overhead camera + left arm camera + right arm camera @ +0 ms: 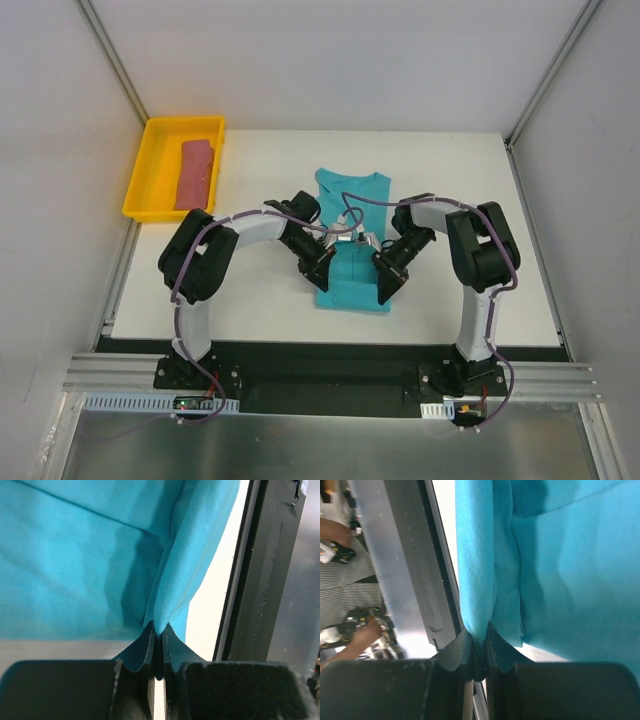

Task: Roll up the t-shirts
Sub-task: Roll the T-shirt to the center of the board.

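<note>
On the white table (pixel 480 250), at centre: plain teal-blue short-sleeved cloth t-shirt (pixel 352 192), collar away from the arm bases. Left gripper (pixel 158 632) is clamped on a pinched ridge of cloth at the shirt's left side, right gripper (pixel 479 632) likewise at its right side. Dusty red-pink cloth t-shirt (pixel 196 172) sits bundled in the yellow plastic tray (pixel 140 190), far left.

Risk: both pinches look thin. Uneven pull between the arms could drag cloth out of one jaw and skew the roll.
</note>
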